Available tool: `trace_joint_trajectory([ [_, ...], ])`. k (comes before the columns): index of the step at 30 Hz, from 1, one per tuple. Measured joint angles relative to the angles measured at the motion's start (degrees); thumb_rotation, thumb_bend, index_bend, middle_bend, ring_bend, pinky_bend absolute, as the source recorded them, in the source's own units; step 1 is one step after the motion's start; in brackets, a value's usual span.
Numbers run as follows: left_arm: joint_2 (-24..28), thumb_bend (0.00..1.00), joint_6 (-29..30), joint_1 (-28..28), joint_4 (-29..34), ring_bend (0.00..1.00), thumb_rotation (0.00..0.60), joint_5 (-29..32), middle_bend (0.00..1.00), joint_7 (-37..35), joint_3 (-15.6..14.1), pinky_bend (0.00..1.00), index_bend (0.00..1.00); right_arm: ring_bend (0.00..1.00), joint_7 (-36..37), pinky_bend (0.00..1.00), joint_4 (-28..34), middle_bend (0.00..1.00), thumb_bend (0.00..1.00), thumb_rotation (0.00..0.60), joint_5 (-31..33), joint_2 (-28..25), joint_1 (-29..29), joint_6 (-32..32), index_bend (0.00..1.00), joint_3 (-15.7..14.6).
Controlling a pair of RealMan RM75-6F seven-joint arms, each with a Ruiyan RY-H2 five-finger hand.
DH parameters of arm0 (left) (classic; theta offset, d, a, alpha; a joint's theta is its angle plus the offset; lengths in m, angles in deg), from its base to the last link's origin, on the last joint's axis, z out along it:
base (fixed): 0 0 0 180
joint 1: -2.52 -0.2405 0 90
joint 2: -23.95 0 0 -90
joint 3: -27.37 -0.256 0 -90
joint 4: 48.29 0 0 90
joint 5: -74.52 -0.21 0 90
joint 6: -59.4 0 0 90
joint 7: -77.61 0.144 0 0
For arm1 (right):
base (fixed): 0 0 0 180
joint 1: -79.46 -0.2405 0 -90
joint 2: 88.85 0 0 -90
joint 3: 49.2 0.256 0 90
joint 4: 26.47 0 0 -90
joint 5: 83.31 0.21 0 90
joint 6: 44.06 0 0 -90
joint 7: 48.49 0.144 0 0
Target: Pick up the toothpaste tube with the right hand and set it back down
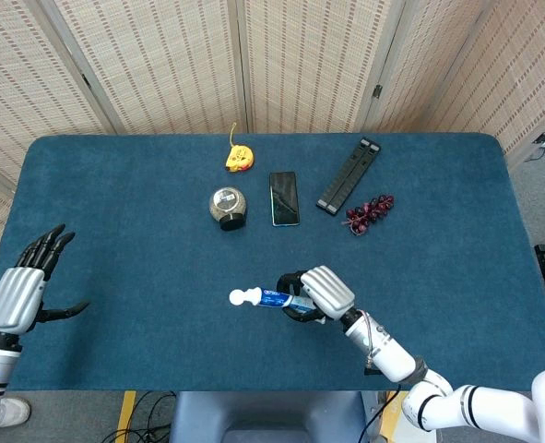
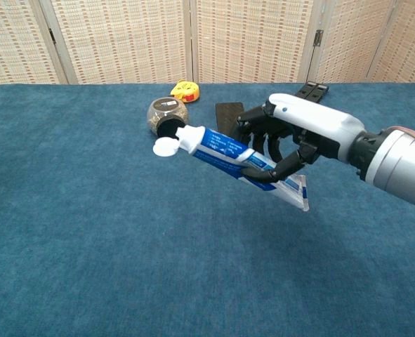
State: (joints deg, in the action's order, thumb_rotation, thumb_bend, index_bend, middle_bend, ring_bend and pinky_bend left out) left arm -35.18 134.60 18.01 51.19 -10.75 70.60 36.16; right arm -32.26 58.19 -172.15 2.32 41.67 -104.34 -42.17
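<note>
Woven screens (image 1: 161,65) stand behind a table (image 1: 115,231) covered in blue cloth. At the left edge, in the head view, the left hand (image 1: 20,293) hangs open, fingers spread, holding nothing, well apart from everything else. Across the far part of the table lie a yellow tape measure (image 1: 237,158), a small round jar (image 1: 227,207) on its side, a dark phone (image 1: 284,197), a black folded stand (image 1: 349,174) and a bunch of grapes (image 1: 368,211). Nearer the front, the right hand (image 1: 320,293) grips the tube (image 1: 277,299), its fingers (image 2: 258,133) curled around the rear half. The tube is clear of the cloth and tilted, cap end up and toward the left, crimped end lowest. The right hand is still moving, so the step in hand is likely the carry: keep hold of the tube as it goes up and to the left, and at a later set-down let the crimped end and body rest flat, and only then loosen the fingers, since releasing it while tilted would let it drop or roll. The tube is white and blue with small print, has a broad white round cap (image 2: 166,147) and a flat, clear-looking crimp (image 2: 298,193), and should give a little under the grip.
</note>
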Motion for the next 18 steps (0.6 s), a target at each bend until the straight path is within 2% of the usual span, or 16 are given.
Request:
trace_joint_trajectory([
  [4, 0.3, 0.11, -2.3, 1.4, 1.4, 0.00, 0.558, 0.5, 0.00, -6.8, 0.5, 0.14, 0.00, 0.54, 3.7, 0.63, -0.7, 0.62, 0.57, 0.600, -1.9, 1.7, -0.7, -2.6, 0.65, 0.6],
  [8, 0.9, 0.09, -5.2, 3.1, 2.5, 0.00, 0.402, 1.1, 0.00, -18.2, 1.2, 0.14, 0.00, 0.54, 6.2, 0.63, -1.3, 0.62, 0.56, 0.600, -2.3, 3.0, -1.7, -3.2, 0.65, 1.3],
  [10, 1.1, 0.09, -6.4, 3.9, 2.6, 0.00, 0.387, 1.1, 0.00, -23.2, 1.5, 0.14, 0.00, 0.54, 7.6, 0.63, -1.4, 0.62, 0.56, 0.600, -2.3, 3.4, -2.0, -3.4, 0.65, 1.5],
  [12, 1.2, 0.09, -7.2, 4.6, 2.6, 0.00, 0.391, 1.0, 0.00, -27.4, 1.6, 0.14, 0.00, 0.54, 8.8, 0.63, -1.4, 0.62, 0.56, 0.600, -2.4, 3.7, -2.4, -3.6, 0.65, 1.7],
  [13, 1.2, 0.09, -7.4, 4.9, 2.5, 0.00, 0.411, 1.0, 0.00, -28.4, 1.7, 0.14, 0.00, 0.54, 9.4, 0.63, -1.5, 0.62, 0.56, 0.600, -2.5, 3.9, -2.7, -3.7, 0.65, 1.8],
  [16, 0.7, 0.09, -7.8, 5.6, 2.1, 0.00, 0.587, 1.0, 0.00, -28.1, 1.8, 0.14, 0.00, 0.54, 10.1, 0.63, -1.6, 0.62, 0.56, 0.600, -2.6, 4.6, -3.4, -4.0, 0.65, 2.2],
  [18, 0.2, 0.09, -8.0, 6.2, 1.7, 0.00, 0.600, 1.3, 0.00, -25.5, 1.8, 0.14, 0.00, 0.54, 10.5, 0.63, -1.7, 0.62, 0.56, 0.600, -2.5, 5.0, -3.7, -4.1, 0.65, 2.4],
])
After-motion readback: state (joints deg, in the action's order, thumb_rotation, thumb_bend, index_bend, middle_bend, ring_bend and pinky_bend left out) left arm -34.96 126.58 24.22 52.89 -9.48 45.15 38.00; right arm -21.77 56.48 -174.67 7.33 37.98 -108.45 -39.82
